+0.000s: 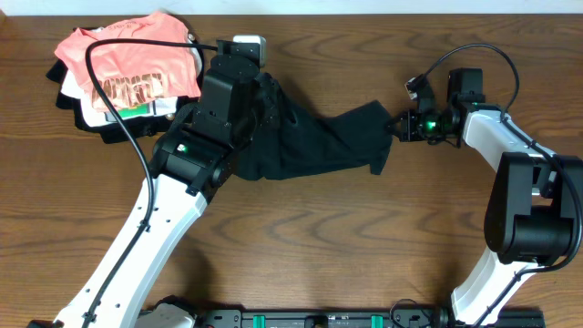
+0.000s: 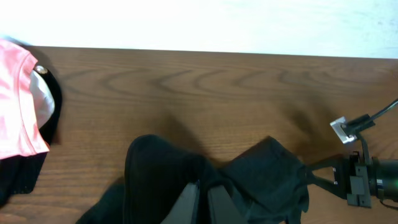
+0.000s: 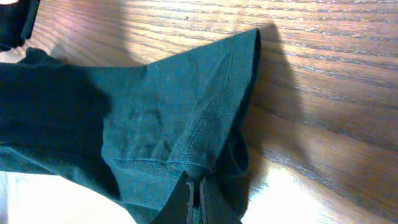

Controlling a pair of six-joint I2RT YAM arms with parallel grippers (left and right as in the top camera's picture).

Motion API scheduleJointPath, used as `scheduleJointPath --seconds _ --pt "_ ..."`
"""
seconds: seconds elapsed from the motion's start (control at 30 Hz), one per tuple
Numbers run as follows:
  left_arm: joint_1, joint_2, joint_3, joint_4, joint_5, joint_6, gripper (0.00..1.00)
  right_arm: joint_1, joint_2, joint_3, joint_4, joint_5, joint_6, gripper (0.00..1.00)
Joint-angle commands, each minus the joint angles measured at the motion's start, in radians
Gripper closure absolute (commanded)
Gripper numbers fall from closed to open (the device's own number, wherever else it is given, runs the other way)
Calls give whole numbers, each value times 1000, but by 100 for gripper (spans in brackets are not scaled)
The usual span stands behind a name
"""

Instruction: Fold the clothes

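Overhead, the black garment (image 1: 310, 141) hangs between the grippers, its left end lifted off the table (image 1: 319, 246). The left gripper (image 2: 202, 202) is clamped on one bunched end, the right gripper (image 3: 196, 198) pinched shut on the opposite hem

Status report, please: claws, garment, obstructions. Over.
Left claw shut on black garment. Right claw shut on its edge. Pink shirt pile close by, leftward.

The black garment (image 1: 310, 141) stretches across the middle; a pink-shirt pile (image 1: 127, 73) blocks far left; near table (image 1: 301, 237) is open.
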Motion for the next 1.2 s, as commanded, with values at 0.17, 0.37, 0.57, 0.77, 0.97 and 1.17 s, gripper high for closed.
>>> scheduleJointPath --seconds 0.17,0.37,0.57,0.77,0.97,1.17 --pt "23 -9 9 77 -92 21 94 -37 -129 220 -159 -32 37 99" --pt "63 -67 10 106 -92 21 94 -84 -271 444 -396 74 -29 99" --pt "71 -193 10 106 -92 25 94 -147 -422 552 -547 108 -61 99" --pt "71 -327 10 96 -92 24 94 -196 -569 557 -649 203 -61 99" --pt "70 -444 10 26 -88 13 94 -254 -697 557 -786 274 -49 99" --pt "70 -499 10 -69 -31 -11 94 -274 -793 557 -834 327 -7 99"
